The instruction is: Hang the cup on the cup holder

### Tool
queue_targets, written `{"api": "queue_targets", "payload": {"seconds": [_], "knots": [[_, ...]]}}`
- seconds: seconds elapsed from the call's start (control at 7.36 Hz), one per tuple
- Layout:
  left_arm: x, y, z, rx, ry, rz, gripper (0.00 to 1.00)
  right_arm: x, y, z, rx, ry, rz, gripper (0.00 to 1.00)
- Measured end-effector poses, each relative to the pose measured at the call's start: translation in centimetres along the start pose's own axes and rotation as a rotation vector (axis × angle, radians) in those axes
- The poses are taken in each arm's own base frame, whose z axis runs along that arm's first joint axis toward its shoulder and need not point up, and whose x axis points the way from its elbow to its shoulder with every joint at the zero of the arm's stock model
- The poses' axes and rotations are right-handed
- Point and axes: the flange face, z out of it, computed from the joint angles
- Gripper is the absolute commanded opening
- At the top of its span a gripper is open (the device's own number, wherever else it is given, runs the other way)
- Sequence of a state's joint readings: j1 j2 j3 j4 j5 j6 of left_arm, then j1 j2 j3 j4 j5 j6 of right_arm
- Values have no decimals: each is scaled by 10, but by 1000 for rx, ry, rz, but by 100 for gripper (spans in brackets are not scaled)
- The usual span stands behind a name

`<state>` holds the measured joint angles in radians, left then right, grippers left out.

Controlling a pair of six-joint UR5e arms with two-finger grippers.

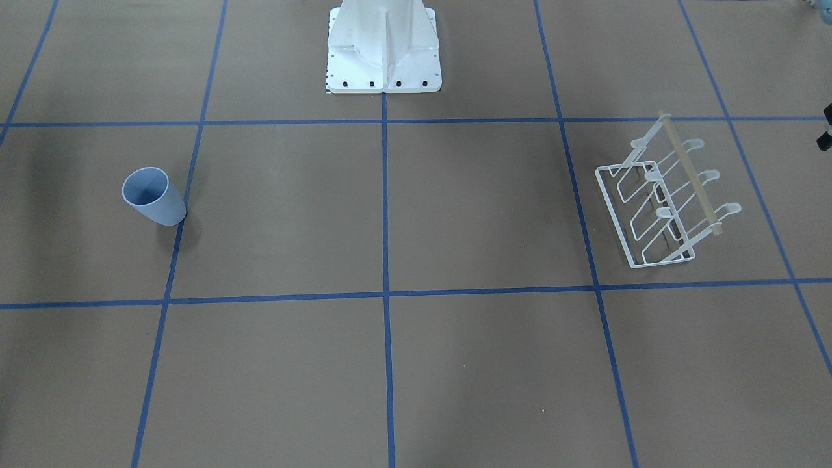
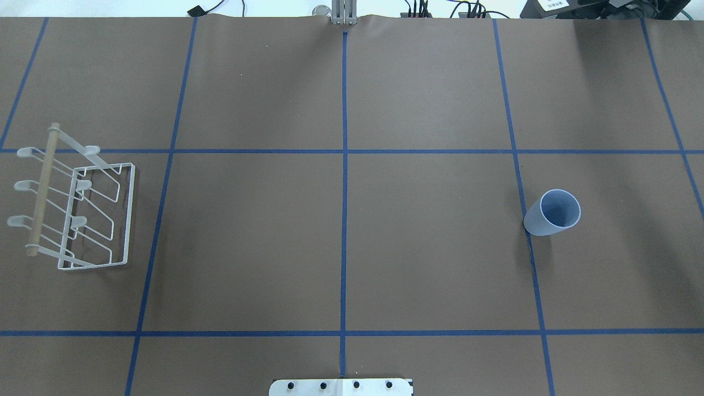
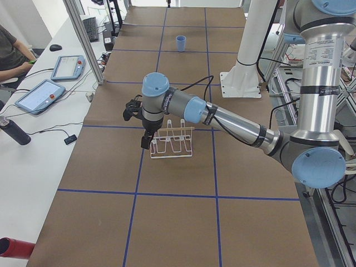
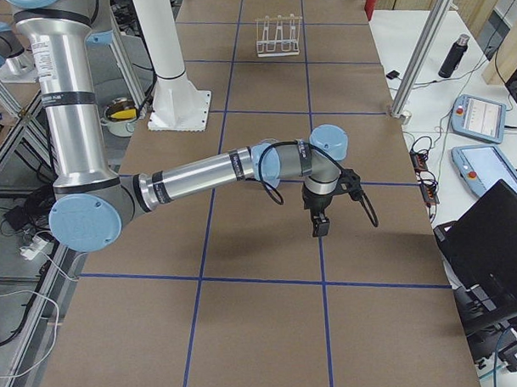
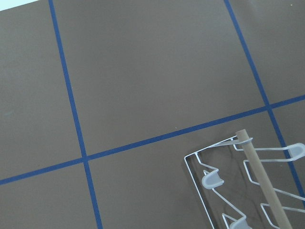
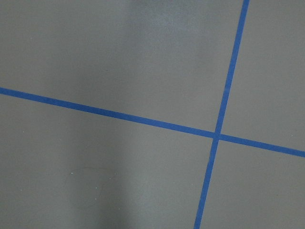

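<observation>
Overhead exterior shows the cup (image 2: 551, 213) standing mouth-up far from the holder (image 2: 42, 190), likely waiting to be grabbed; I cannot tell if the left gripper (image 3: 146, 142) or right gripper (image 4: 319, 225) is open.

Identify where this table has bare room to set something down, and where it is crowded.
Bare: the middle squares between the cup and the cup holder. Crowded: only around the cup holder, where the left gripper hangs close.
</observation>
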<state>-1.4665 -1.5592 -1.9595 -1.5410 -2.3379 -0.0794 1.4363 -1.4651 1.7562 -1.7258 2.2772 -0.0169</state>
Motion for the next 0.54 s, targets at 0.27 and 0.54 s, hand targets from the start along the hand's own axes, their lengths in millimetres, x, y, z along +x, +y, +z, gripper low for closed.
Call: {"api": "queue_targets", "payload": {"seconds": [0.27, 0.54], "knots": [[-8, 14, 7, -21, -2, -21, 98, -1, 3, -2, 6, 4, -2, 100], [-18, 32, 15, -48, -4, -48, 98, -2, 4, -3, 9, 9, -5, 100]]}}
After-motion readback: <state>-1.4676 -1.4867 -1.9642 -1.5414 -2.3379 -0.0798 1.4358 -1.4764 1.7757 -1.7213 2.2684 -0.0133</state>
